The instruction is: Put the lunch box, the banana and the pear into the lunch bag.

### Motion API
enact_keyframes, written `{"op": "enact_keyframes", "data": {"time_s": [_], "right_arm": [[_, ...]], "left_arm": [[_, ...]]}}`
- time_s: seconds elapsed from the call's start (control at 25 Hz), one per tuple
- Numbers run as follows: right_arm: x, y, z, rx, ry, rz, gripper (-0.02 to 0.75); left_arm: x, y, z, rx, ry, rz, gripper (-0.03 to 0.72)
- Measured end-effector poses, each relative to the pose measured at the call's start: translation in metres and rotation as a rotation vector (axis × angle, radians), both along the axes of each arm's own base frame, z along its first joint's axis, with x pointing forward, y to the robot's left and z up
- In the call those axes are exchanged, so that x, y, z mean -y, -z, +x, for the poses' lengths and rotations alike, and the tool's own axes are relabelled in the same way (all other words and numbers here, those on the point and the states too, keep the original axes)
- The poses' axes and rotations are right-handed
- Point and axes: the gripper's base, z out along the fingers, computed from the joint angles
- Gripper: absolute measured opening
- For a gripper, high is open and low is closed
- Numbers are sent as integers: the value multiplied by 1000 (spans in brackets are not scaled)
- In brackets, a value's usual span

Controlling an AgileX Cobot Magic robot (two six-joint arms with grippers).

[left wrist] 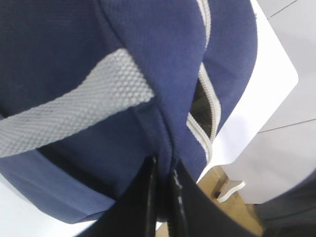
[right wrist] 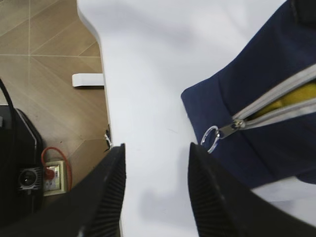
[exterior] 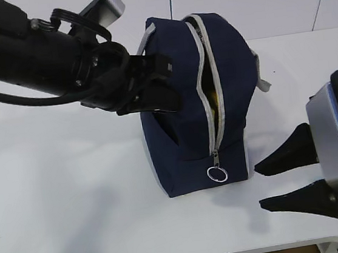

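So the whole setup sits on a plain white table [exterior: 73, 192], smooth top with a rounded near edge. Only thing actually resting on it is the lunch bag [exterior: 184, 155], a navy fabric one with grey zipper tape, parked right of the middle and closer to the far side. Its ring pull [exterior: 217, 174] hangs at the near end. Off the table's edge you can see wood-look floor [right wrist: 44, 59].

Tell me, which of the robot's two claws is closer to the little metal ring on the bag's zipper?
The right gripper. Its open jaws hover above the table just beside the ring pull, not touching it. The left gripper is pinched shut on the lunch bag fabric, higher up on its left side.
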Motion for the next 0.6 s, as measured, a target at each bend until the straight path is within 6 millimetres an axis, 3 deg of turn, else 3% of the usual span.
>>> {"op": "enact_keyframes", "data": {"time_s": [0.6], "right_arm": [[-8,36,36,-127,166,49,358]], "left_arm": [[0,0,0,0,0,0,-9]]}}
